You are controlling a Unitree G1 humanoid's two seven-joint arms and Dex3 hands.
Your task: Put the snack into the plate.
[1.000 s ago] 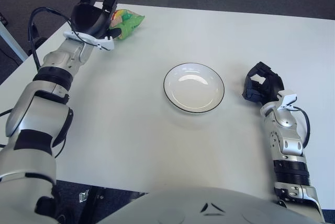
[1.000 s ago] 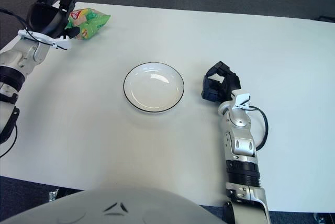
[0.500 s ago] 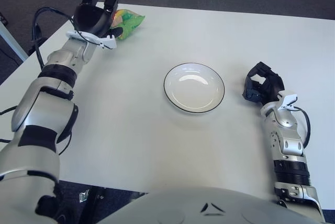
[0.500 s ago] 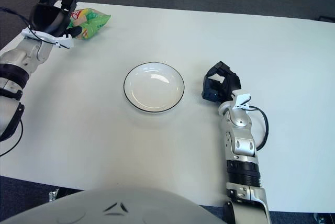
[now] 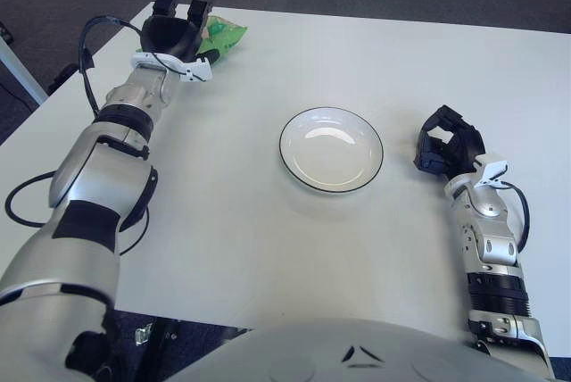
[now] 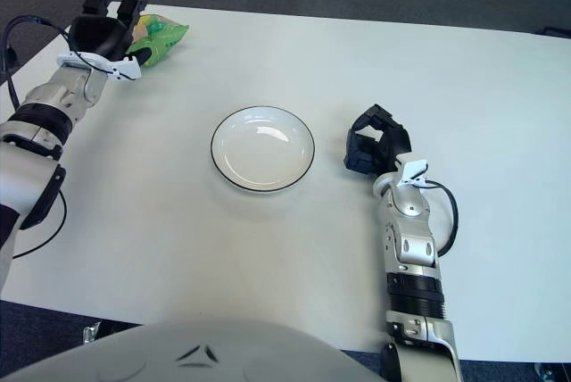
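left hand (image 5: 178,32) over snack (image 5: 223,37) | long axis left-right | plate (image 5: 331,149) central

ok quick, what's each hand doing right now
Left hand: over the snack bag, grasp cannot be told.
Right hand: curled, holding nothing, right of the plate.

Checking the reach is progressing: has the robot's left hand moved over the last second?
Yes. The left hand has shifted rightward and slightly back toward the table's near edge, now covering more of the green snack bag.

No text or label can be read.
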